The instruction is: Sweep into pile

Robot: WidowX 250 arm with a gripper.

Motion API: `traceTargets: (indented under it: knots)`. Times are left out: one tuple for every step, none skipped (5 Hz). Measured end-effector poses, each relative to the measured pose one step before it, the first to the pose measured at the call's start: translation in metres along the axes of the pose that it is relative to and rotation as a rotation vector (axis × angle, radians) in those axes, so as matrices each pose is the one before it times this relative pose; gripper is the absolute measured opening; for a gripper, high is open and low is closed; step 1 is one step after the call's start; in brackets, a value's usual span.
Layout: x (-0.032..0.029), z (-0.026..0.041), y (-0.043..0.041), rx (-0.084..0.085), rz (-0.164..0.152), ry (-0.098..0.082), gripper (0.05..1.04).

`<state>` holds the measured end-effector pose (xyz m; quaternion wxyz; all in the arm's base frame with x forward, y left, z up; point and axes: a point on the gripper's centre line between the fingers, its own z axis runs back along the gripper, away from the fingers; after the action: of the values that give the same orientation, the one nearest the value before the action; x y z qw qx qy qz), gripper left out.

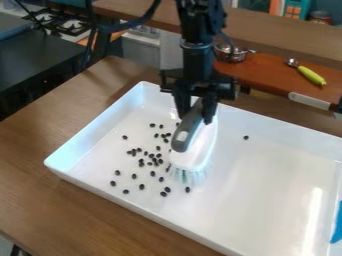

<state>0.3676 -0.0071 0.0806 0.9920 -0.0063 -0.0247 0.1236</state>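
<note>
The black gripper (196, 107) hangs over the upper middle of the white tray (267, 185), shut on the grey handle of a white brush (194, 145). The brush slants down toward the viewer, with its pale bristles low over the tray floor. Small black beans (154, 160) lie loosely scattered to the left of the brush and around its lower end. Some are near the bristles and may be partly hidden by the brush. A single bean (246, 137) lies apart to the right.
Raised walls surround the tray on the brown table (40, 170). Something blue (337, 225) is at the tray's right edge. Behind, a shelf holds a metal pot (230, 53) and a scoop with a yellow-green handle (311, 75). A toy stove (70, 25) stands at the upper left.
</note>
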Motion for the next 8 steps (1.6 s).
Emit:
traceTargets:
  knots:
    - [-0.00177,0.00117,0.02077,0.0116,0.0191,0.0017,0.478]
    - [-0.00148,0.00012,0.02053,0.017,0.0179,0.0029,0.478]
    - [0.00283,-0.00053,0.02194,0.0536,-0.0044,-0.0344,0.478]
    - [0.00356,-0.00088,0.01861,0.0263,-0.0007,-0.0292,0.478]
    - [-0.00453,-0.00009,0.0164,0.0147,-0.0036,-0.0041,0.478]
    - [-0.00987,0.00603,-0.00762,-0.0451,-0.0045,0.0284,0.478]
    - [-0.01055,0.01404,-0.03106,-0.0785,-0.0043,0.0539,0.478]
    - [0.00131,0.0287,-0.04635,-0.0779,-0.0366,-0.0359,0.478]
